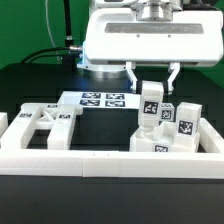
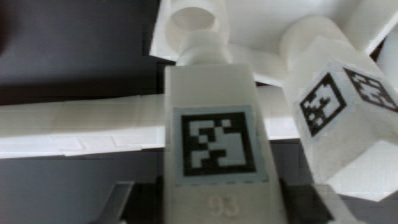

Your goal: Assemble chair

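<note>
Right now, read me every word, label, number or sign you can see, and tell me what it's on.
No words or brands are readable anywhere, just the number 93 on the upright chair post.
Otherwise only black-and-white square tags: on the upright chair post, the other chair parts and the marker board; patterns, not letters.

Robotics lab bench, not a home or shop: black table (image 1: 100, 130) fenced by a white border rail (image 1: 90, 163), marker board (image 1: 100, 100) w/ printed b&w tags fixed at the far side, same sort of tags on the chair parts (image 1: 185, 122) incl. the chair post (image 1: 150, 105), Franka arm (image 1: 150, 35) overhead, cables (image 1: 66, 25) & green backdrop (image 1: 212, 25) behind.
</note>
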Controlling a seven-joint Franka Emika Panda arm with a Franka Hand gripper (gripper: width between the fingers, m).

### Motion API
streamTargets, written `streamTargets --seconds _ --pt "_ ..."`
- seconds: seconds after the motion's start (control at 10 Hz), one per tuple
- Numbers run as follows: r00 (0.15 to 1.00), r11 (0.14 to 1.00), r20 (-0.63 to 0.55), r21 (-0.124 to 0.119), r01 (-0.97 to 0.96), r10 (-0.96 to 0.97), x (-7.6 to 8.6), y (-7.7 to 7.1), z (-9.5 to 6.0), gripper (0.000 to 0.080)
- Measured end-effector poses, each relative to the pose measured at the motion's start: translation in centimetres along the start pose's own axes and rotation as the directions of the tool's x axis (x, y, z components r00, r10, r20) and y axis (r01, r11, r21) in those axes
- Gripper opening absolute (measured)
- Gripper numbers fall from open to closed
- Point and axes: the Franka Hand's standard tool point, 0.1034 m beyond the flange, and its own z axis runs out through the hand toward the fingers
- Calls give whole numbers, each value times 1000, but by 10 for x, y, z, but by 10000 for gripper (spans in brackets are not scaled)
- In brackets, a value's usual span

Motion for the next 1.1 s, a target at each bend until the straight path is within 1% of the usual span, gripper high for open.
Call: streamTargets --seconds 0.1,0.2,0.3,0.4,0.6,0.8,1.1 --pt "998 1000 -60 -6 0 0 -4 0 -2 288" --pt "999 1000 -37 -5 -4 4 -10 0 -1 288" --pt "999 1000 -42 -6 -4 4 -10 1 -4 288" --pt "999 1000 -38 -8 -2 1 -13 3 -3 288" --pt "999 1000 -34 -10 -1 0 -15 4 -3 288" --pt "999 1000 -32 -12 4 -4 -17 4 0 288" --pt "1000 1000 -24 -14 10 -10 -20 2 9 288"
